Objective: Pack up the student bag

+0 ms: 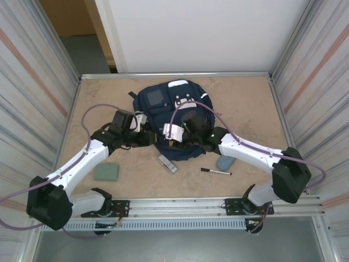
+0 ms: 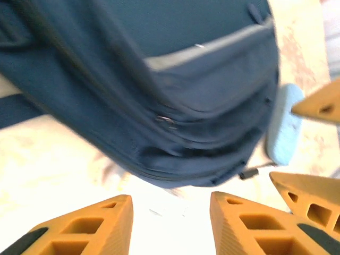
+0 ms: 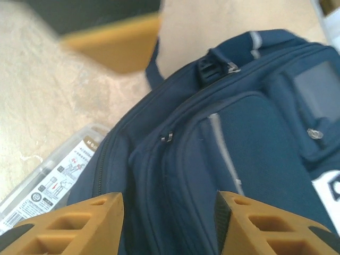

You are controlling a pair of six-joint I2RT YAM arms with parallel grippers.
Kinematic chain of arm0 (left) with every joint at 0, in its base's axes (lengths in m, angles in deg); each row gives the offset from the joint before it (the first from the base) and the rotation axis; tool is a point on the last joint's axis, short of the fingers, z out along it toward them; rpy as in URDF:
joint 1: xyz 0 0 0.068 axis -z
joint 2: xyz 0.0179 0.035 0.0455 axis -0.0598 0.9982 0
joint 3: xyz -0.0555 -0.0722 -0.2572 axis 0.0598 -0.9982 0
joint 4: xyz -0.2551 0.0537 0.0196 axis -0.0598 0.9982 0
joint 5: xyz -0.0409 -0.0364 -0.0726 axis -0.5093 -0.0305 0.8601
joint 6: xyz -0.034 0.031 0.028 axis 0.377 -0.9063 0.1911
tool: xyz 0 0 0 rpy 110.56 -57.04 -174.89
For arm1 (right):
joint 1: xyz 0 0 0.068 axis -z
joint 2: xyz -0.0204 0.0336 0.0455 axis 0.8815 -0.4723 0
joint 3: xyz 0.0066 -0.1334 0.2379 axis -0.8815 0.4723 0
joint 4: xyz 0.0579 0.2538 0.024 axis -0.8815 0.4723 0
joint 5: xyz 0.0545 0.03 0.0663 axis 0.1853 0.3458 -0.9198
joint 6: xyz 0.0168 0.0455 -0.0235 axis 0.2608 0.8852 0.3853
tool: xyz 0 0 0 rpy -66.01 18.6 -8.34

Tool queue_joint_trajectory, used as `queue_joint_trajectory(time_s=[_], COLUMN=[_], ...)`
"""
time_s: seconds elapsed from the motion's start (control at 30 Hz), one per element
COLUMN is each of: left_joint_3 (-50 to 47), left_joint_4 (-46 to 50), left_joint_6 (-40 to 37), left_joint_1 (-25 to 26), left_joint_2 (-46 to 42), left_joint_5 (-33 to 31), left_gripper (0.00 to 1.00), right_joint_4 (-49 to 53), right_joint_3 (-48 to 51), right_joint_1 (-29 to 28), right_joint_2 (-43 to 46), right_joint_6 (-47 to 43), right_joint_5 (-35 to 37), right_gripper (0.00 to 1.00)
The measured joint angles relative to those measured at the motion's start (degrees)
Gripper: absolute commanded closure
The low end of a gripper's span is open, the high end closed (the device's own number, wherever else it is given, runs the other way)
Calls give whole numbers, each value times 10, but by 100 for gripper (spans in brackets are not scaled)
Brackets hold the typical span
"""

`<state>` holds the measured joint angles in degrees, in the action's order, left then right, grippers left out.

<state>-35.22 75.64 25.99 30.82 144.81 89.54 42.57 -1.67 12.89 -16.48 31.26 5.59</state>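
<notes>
Two grippers at the bag point(image 1: 163, 103), both with jaws apart and nothing held between them. Bag flat in the middle of the table point(image 1: 245, 109), front side up, its near end between the two arms. Left gripper point(image 1: 144, 135) at the left near side of the bag. In the left wrist view, left gripper point(image 2: 170, 204) with a medium gap between its orange fingers point(image 2: 79, 228), only bare table under the gap, and the lower edge of the bag point(image 2: 159, 79) just beyond the tips, apart from them. Right gripper point(image 1: 179, 132) over the near part of the bag, a little left of its middle. In the right wrist view, right gripper point(image 3: 169, 199) somewhat wider, fingers point(image 3: 265, 228) on both sides of a zip seam of the bag point(image 3: 239, 159), no fabric pinched; contact with the cloth not possible to tell. Clear box point(image 3: 48, 180) with a printed label partly under the near edge of the bag, seen from above as well point(image 1: 168, 162). Black pen point(image 1: 215, 171) and a light blue pouch point(image 1: 225, 162) near the right forearm, green block point(image 1: 106, 172) beside the left forearm, all three on the table and apart from the bag.
</notes>
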Motion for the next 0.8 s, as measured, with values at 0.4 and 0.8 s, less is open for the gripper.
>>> queue_joint_trajectory(time_s=[0.4, 0.8], left_joint_3=[74, 145], left_joint_4=[-5, -44], left_joint_6=[46, 87], left_joint_1=[57, 30], left_joint_2=[147, 263], left_joint_5=[-10, -58], left_gripper=[50, 50], right_joint_4=[15, 45], right_joint_3=[13, 45], right_joint_1=[156, 231], right_joint_2=[94, 102], right_joint_6=[306, 469], right_joint_5=[138, 97], right_gripper=[1, 1])
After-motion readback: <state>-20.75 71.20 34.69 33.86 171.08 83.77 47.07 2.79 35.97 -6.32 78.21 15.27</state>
